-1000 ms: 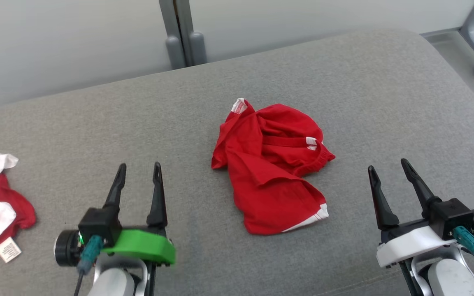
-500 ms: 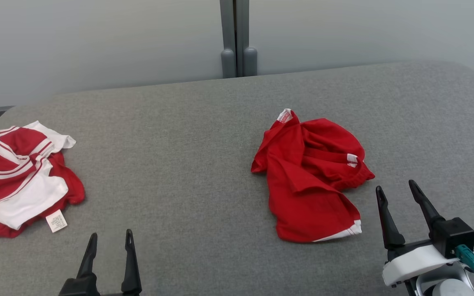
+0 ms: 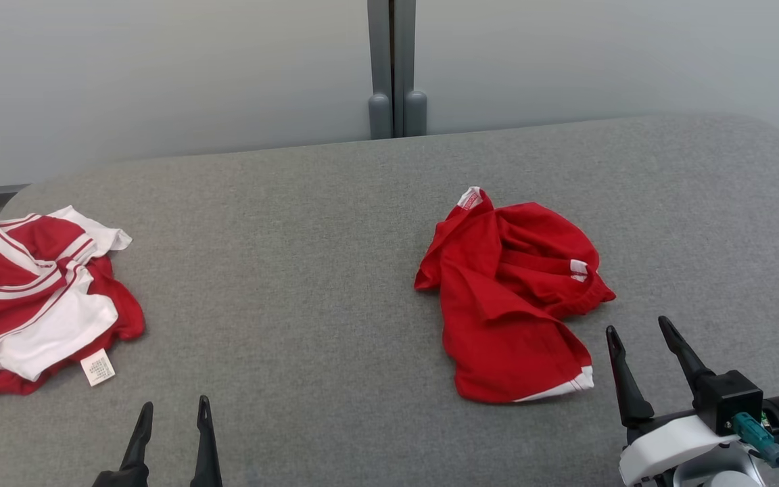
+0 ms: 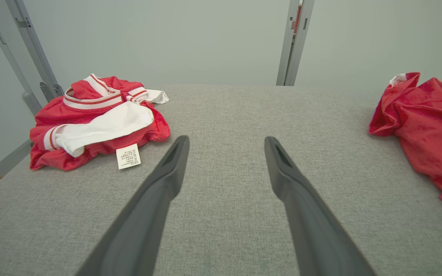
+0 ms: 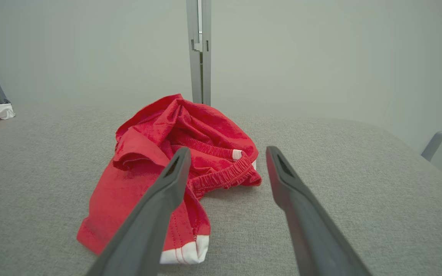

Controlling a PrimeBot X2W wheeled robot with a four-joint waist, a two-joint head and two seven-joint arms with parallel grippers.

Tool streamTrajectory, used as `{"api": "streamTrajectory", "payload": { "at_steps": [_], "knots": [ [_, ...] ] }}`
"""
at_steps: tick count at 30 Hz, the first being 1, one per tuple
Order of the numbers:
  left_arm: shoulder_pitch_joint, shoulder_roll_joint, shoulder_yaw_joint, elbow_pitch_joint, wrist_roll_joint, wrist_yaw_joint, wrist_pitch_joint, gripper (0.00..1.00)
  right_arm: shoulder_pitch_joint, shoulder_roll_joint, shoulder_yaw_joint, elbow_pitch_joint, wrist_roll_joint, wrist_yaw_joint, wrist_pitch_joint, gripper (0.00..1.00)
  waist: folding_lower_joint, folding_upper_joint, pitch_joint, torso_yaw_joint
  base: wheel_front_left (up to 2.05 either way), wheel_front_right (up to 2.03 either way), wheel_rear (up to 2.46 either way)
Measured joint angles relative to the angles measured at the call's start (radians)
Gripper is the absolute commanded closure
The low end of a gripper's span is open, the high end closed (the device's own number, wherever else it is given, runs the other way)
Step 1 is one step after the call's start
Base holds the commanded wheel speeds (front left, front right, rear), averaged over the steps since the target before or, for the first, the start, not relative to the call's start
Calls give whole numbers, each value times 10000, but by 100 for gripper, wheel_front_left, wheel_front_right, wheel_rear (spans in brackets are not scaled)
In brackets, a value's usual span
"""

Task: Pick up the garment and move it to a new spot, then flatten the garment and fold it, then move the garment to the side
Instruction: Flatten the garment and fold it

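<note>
Because both pairs of fingers stand spread wide and hold nothing, the coming pickup turns on which arm sits closer to the red garment [image 3: 508, 297]. It lies crumpled on the grey tabletop [image 3: 295, 223], right of the middle in the head view. Its long axis runs from a white-tagged corner at the far end to a white-trimmed hem [image 3: 562, 389] at the near end, slanting a little toward the robot's right. That hem lies just beside the right gripper [image 3: 638, 327], slightly ahead of it and to its left, not touching it. In the right wrist view the cloth spreads ahead and left of the fingers, with the elastic waistband [image 5: 225, 176] almost straight in front of the gap between them. The left gripper [image 3: 175, 403] hovers over bare tabletop, well apart from this garment and nearer to a second, red-and-white garment [image 3: 38, 297] at the far left. The right arm looks to have the shorter reach: a small advance forward and leftward should bring its fingers onto hem or waistband.
</note>
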State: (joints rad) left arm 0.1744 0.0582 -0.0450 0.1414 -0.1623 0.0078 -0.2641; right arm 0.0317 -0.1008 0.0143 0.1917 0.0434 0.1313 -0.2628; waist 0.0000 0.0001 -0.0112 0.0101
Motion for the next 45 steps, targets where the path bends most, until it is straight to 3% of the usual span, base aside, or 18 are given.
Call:
{"api": "streamTrajectory", "payload": {
  "at_steps": [10, 14, 21, 29, 30, 31, 32, 38, 45],
  "knots": [
    [-68, -63, 140, -25, 52, -136, 0, 0, -80, -174, 447, 351, 130, 0, 0, 0, 0, 0, 67, -261, 0, 0, 0],
    [-80, -65, 81, -46, 46, -150, 0, 0, -256, -397, 886, 1210, 355, 0, 88, 0, 0, 0, 105, -251, 0, 0, 0],
    [-199, -73, -90, -73, 15, -107, 0, 0, -1168, -466, 1511, 2823, 1009, 0, 1547, 0, 0, 0, 178, -68, 0, 0, 0],
    [-333, -75, -259, -105, 15, -77, 0, 0, -1681, -529, 2150, 3536, 2169, 0, 2474, 0, 0, -1, 349, 196, 0, 0, 0],
    [-345, -77, -263, -102, 8, -75, 0, 0, -1704, -525, 2176, 3553, 2387, 0, 2518, 51, 0, 0, 368, 228, 0, 0, 0],
    [-360, -77, -265, -98, -2, -73, 0, 0, -1730, -523, 2201, 3545, 2522, 0, 2510, 90, 0, 0, 384, 252, 0, 0, 0],
    [-382, -77, -270, -94, -2, -63, 0, 0, -1794, -523, 2220, 3519, 2654, 0, 2481, 100, 0, 0, 399, 280, 0, 0, 0],
    [-405, -77, -353, -67, -29, -58, 0, 0, -1847, -888, 2903, 2485, 3310, 0, 2564, 100, 0, 0, 390, 401, 0, 0, 0],
    [-384, -77, -416, -109, -209, 79, 0, 0, -2160, -1808, 4320, -1143, 5016, -2, 3933, 100, 0, 0, 260, 333, 0, 0, 0]
  ]
}}
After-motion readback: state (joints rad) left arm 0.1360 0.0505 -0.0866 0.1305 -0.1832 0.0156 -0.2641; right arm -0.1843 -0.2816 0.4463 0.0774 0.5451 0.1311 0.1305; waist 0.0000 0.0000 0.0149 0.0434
